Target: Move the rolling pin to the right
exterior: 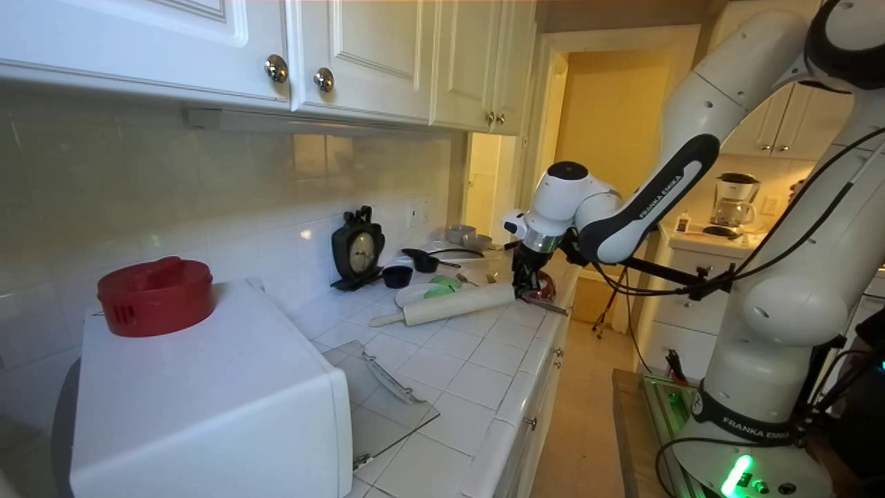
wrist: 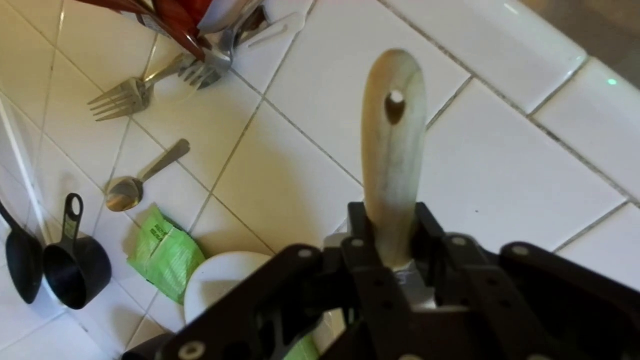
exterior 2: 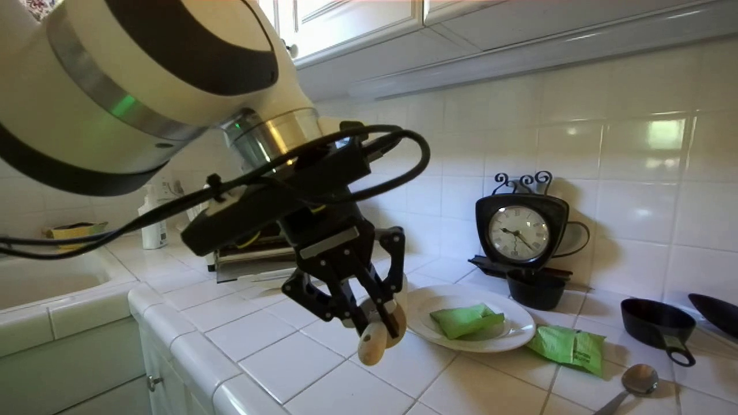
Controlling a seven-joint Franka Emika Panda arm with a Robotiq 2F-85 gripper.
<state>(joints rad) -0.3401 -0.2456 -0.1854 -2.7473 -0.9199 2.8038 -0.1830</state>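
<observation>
The rolling pin, pale tan wood, lies lengthwise across the white tiled counter in an exterior view (exterior: pixel 460 304). My gripper (exterior: pixel 525 290) is at one of its ends. In an exterior view the gripper (exterior 2: pixel 377 331) has its fingers on both sides of the pin's handle (exterior 2: pixel 373 344), which points at the camera. In the wrist view the handle (wrist: pixel 393 150), with a hole near its tip, sticks out between the closed fingers (wrist: pixel 392 240). The gripped end appears above the tiles. I cannot tell whether the far end touches the counter. The pin's body is mostly hidden by the gripper in the wrist view.
A white plate (exterior 2: pixel 522 328) with a green packet (exterior 2: pixel 467 320) stands beside the pin, another green packet (exterior 2: pixel 571 349) next to it. A black clock (exterior 2: pixel 522 230), black cups (exterior 2: pixel 657 323), a spoon (wrist: pixel 155 175) and forks (wrist: pixel 125 97) lie around. A glass panel (exterior: pixel 377 394) is nearer the white appliance (exterior: pixel 207 401).
</observation>
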